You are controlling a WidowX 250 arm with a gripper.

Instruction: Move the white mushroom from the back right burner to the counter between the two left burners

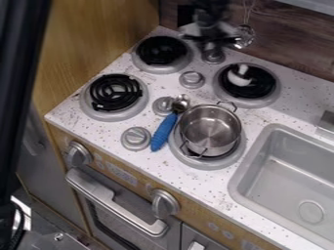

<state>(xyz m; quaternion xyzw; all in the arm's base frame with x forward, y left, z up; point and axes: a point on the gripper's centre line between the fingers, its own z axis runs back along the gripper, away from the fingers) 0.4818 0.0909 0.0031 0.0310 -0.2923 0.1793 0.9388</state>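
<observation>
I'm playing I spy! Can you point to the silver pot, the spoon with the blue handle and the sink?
Silver pot (209,131): camera view, on its inside.
Blue-handled spoon (163,132): camera view, on the blue handle.
Sink (252,158): camera view, on its left rim.

Black arm (212,9) is hanging in from the top edge, above the tool (210,37); tool is pointing down.

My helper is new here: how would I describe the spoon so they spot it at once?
On the stovetop, find the metal pot on the burner nearest the sink. Beside it, away from the sink, lies the spoon, the only thing there with a bright blue handle.
</observation>
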